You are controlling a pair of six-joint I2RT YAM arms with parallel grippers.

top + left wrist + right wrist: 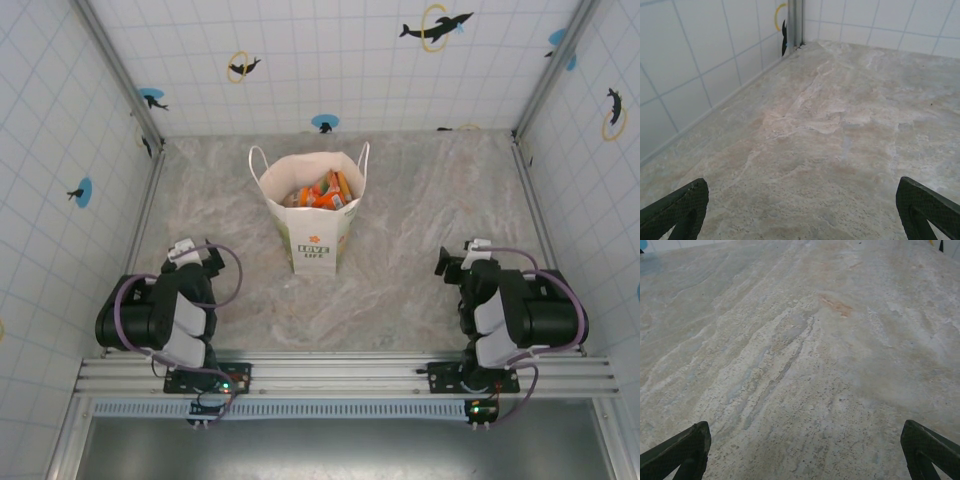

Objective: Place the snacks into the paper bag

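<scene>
**Reporter:** Where does the paper bag [312, 225] stand?
**Photographer:** Upright at the middle of the surface [430, 200], mouth open, white with an orange flower logo. Mostly orange snacks [322, 192] lie inside.
**Reporter:** And the arms?
**Photographer:** Folded near their bases, well apart from it. The left fingers [685, 205] and right fingers [927, 445] are spread, pinching nothing.
**Reporter:** Best practice now?
**Photographer:** Packing looks finished: steer clear, don't tip it.

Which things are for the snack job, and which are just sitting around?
For the job: paper bag, standing open; snacks inside it.
Just around: dolphin stickers on the tiled walls; marble tabletop.
</scene>
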